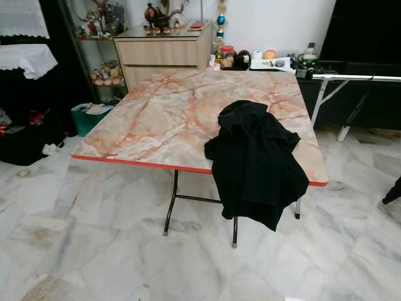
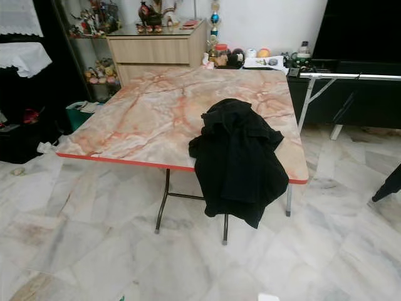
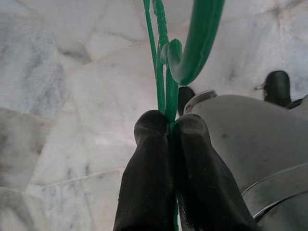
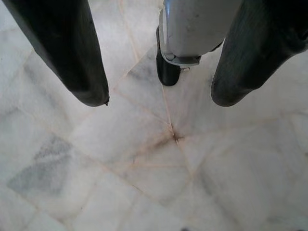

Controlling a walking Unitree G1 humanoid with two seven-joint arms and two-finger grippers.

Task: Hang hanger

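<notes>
A green wire hanger (image 3: 166, 62) is pinched in my left gripper (image 3: 169, 126), which is shut on its twisted neck just below the hook, above the marble floor. My right gripper (image 4: 159, 98) hangs open over the floor tiles with nothing between its fingers. A black garment (image 1: 257, 160) lies crumpled on the near right corner of the marble-patterned folding table (image 1: 150, 119) and drapes over its red front edge. A silver clothes rail (image 1: 357, 78) stands to the right, behind the table.
A wooden drawer cabinet (image 1: 163, 50) with ornaments stands behind the table, next to shelves of figurines. Jars and small items crowd a low dark unit (image 1: 269, 61) at the back. A green bin (image 1: 88, 116) and clutter sit at the left. Marble floor (image 1: 94, 251) lies in front.
</notes>
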